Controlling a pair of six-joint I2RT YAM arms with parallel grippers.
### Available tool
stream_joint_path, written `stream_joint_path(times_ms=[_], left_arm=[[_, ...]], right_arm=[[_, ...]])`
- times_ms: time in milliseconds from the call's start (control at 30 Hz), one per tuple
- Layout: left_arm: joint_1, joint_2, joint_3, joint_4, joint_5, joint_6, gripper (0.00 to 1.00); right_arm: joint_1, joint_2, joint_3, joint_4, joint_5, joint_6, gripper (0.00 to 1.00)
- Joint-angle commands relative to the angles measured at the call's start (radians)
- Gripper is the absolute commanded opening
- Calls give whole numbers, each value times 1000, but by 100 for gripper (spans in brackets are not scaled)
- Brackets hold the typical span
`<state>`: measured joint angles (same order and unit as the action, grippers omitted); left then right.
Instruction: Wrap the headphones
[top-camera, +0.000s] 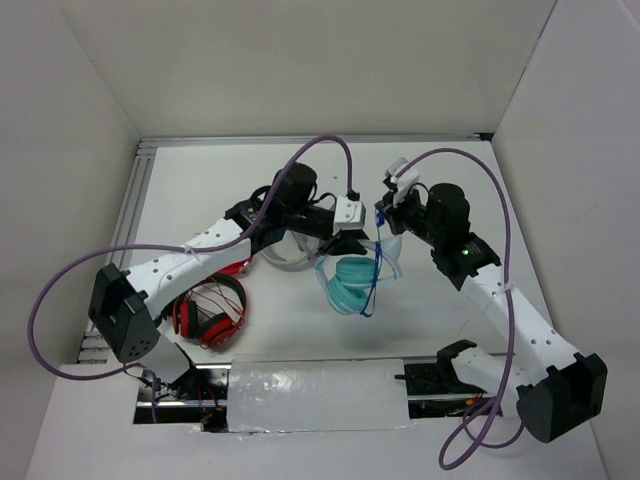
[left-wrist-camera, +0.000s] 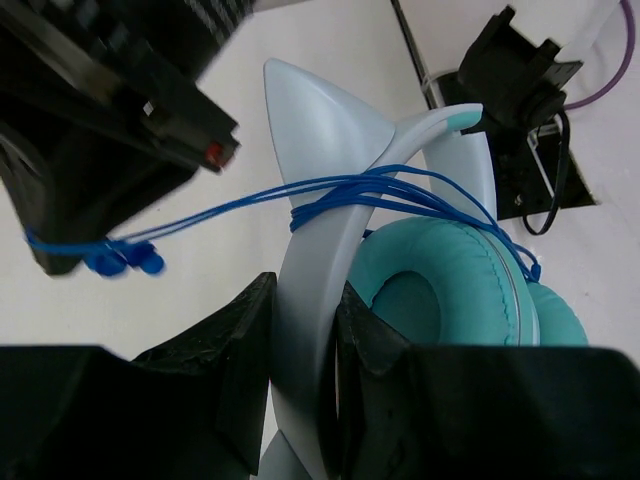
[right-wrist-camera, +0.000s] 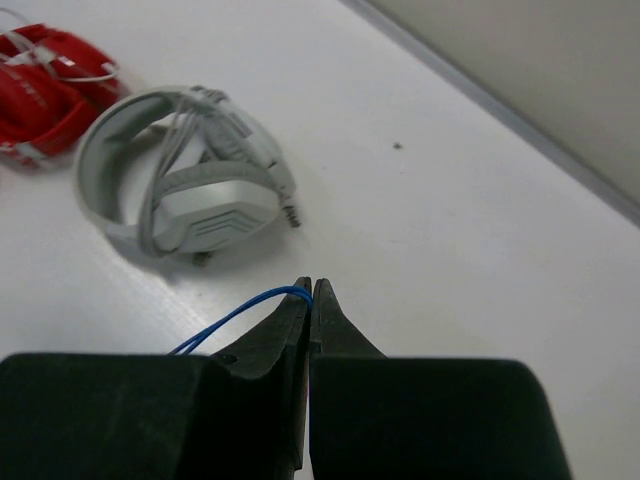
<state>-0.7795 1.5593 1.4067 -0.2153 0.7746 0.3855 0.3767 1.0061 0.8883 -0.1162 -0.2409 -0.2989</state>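
Observation:
The teal headphones (top-camera: 352, 281) hang above the table at its middle, between both arms. My left gripper (left-wrist-camera: 306, 330) is shut on their pale blue headband (left-wrist-camera: 318, 270), with the teal ear cushion (left-wrist-camera: 440, 290) just beyond. The thin blue cable (left-wrist-camera: 400, 195) is looped several times around the headband, and its blue plug end (left-wrist-camera: 125, 260) sits by the other arm. My right gripper (right-wrist-camera: 311, 287) is shut on the blue cable (right-wrist-camera: 240, 312), pinching it at the fingertips; in the top view it (top-camera: 382, 215) is just right of the headband.
Grey-white headphones (right-wrist-camera: 185, 185) lie on the table behind the left arm, also in the top view (top-camera: 285, 255). Red headphones (top-camera: 212, 310) lie at the left, beside the left arm. White walls enclose the table on three sides.

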Motion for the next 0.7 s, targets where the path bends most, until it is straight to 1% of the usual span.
stream_joint_path(times_ms=[0,67,100,167,200,267,300,333,367,400,433,533,567,667], left_arm=[[25,-64,2,126,101,-66,0],[29,-74,-15,181,56,-92,0],[31,-79,-24,203,4,-130,0],[42,-91,-52,269,-34,-161,0],[45,-96,-64,292,-85,-213,0],[60,-108,-96,335,-132,-258,0],[63,-111,-106,344,-197,-304,0],[63,-111,-109,341,-231,-319,0],[65,-111,-121,341,-270,-365,0],[65,-113,-126,335,-308,-376,0],[66,-116,-149,337,-377,-437,0],[72,-136,-186,350,-457,-549,0],[71,-139,-190,346,-472,-609,0],[69,-154,-230,353,-492,-655,0]], right_arm=[[-4,29,-6,-39,-156,61,0],[-2,37,-28,-39,-201,111,0],[-2,40,-40,-36,-213,127,0],[-4,40,-69,-30,-224,190,0],[-4,35,-78,-28,-225,211,0],[-2,20,-107,-22,-247,265,0],[-4,12,-117,-20,-264,288,1],[-4,2,-135,-16,-267,296,1],[-4,-17,-141,-16,-274,343,2],[-2,-29,-158,-23,-276,352,4],[-2,-50,-164,-30,-265,372,4],[-2,-86,-190,-31,-238,414,8],[-4,-93,-198,-24,-244,426,9],[-2,-115,-233,29,-268,500,10]])
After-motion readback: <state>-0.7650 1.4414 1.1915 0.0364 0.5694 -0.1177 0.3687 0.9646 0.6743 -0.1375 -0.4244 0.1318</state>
